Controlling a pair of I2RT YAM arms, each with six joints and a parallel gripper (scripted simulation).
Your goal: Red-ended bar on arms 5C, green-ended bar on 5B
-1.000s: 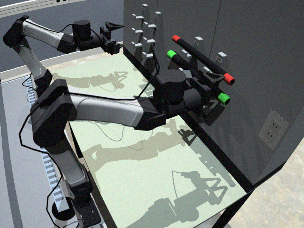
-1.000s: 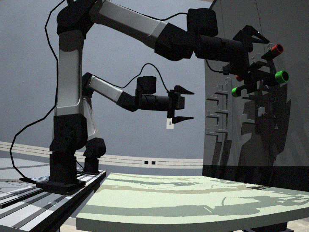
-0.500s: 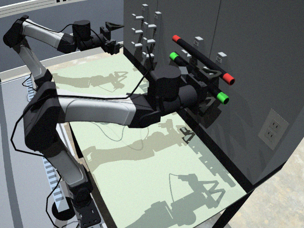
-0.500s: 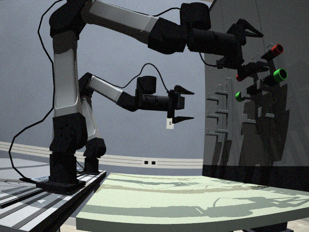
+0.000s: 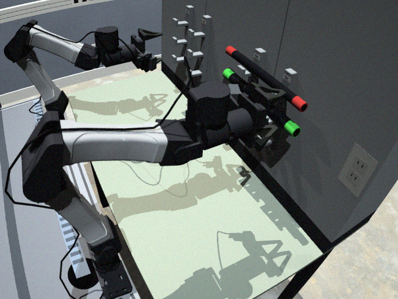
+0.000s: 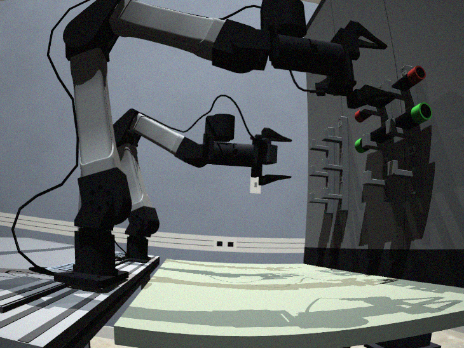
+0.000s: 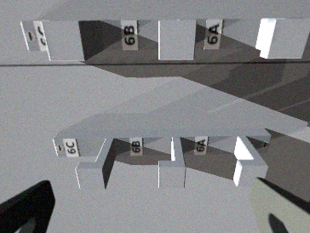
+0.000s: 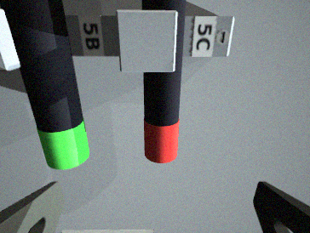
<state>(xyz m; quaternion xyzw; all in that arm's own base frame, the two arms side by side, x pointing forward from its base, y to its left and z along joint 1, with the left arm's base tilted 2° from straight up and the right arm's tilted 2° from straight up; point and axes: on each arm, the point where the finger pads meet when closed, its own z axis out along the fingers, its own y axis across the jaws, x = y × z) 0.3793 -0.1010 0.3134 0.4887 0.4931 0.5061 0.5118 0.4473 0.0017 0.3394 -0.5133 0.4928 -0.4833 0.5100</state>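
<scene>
In the upper left of the top view, the left gripper [image 5: 160,47] [image 6: 291,159] [image 7: 152,189] stands wide with nothing between its fingers. Just right of it, at upper centre, a wall rack [image 5: 207,19] [image 7: 170,133] labelled 6A, 6B and 6C has bare arms.

Right of centre, the right gripper [image 5: 280,109] [image 6: 394,72] [image 8: 157,190] is spread wide too, holding nothing, close to the bars; whether it touches either, I can't tell. The green-ended bar [image 5: 279,116] [image 6: 406,119] [image 8: 48,76] lies across the 5B pair, below the red-ended bar [image 5: 263,72] [image 6: 402,82] [image 8: 162,95], which lies across the 5C pair. Both overhang the arms at each end.

At the right edge of the top view, a pale outlet plate [image 5: 348,165] is on the dark wall panel [image 5: 337,106], lower than the bars.

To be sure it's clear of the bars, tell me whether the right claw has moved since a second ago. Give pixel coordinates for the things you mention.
Yes. The right claw [image 5: 279,109] [image 6: 394,71] [image 8: 157,190] has backed away from the grey panel [image 5: 347,48] [image 6: 445,224] [image 7: 34,98] [image 8: 255,106], toward its own base.
</scene>
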